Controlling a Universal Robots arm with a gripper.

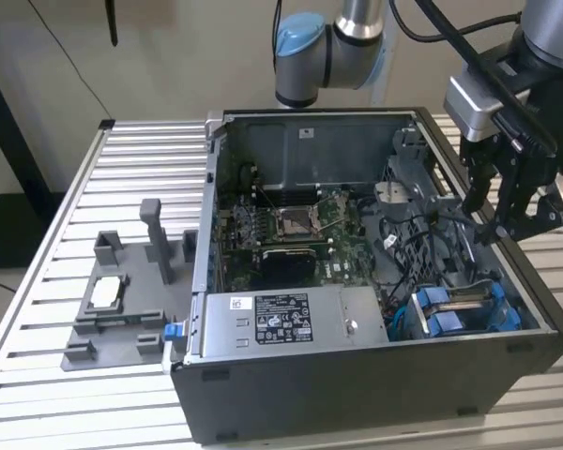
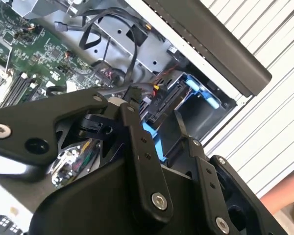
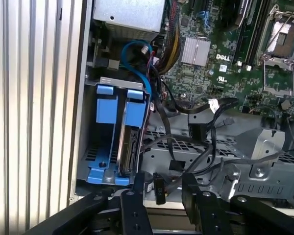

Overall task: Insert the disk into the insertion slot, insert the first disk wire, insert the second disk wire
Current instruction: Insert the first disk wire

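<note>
Nearest the lens in the first wrist view, black linkage of the hand [image 3: 162,177], fingers [image 3: 137,188] apart and clamped on nothing. In the gap, close by one finger, a small black cable connector [image 3: 159,188]; cannot tell whether touching. Just beyond, the disk [image 3: 129,147] standing on edge in its blue bracket [image 3: 108,122], seated in the insertion slot [image 3: 88,159] at a corner of the computer case [image 1: 357,398]. Further out, loose black wires [image 3: 206,108], a blue cable [image 3: 146,63], then the motherboard [image 3: 220,73]. Hovers at the exterior view's right, over the case rim, near the disk. Probably the first wire step. To do it well: square the connector to the disk's port, close on its flat sides only, keep neighbouring wires out of the pinch, press straight in without twisting. On the bench [image 1: 38,281], a grey fixture tray [image 1: 113,314], well apart.
</note>
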